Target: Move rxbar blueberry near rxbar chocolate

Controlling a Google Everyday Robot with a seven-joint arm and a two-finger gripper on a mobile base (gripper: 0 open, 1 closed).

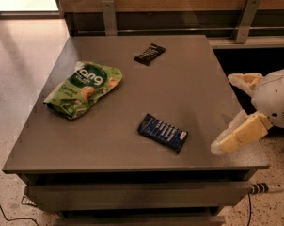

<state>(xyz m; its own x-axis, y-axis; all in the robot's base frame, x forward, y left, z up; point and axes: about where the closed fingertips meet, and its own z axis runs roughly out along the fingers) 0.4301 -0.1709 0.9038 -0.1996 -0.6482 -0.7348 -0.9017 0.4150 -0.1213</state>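
The rxbar blueberry (162, 132), a flat bar in a dark blue wrapper with white text, lies on the grey table (189, 88) toward the front, right of centre. The rxbar chocolate (149, 54), a smaller black-wrapped bar, lies near the table's back edge. My gripper (229, 112) hangs over the table's right edge, to the right of the blue bar and apart from it. Its two cream fingers (237, 136) are spread wide, open and empty.
A green snack bag (84, 89) lies on the left half of the table. A wooden wall with two metal brackets (109, 17) runs behind the table. A drawer front (132, 194) sits below the tabletop. A cable (266, 188) lies on the floor at the lower right.
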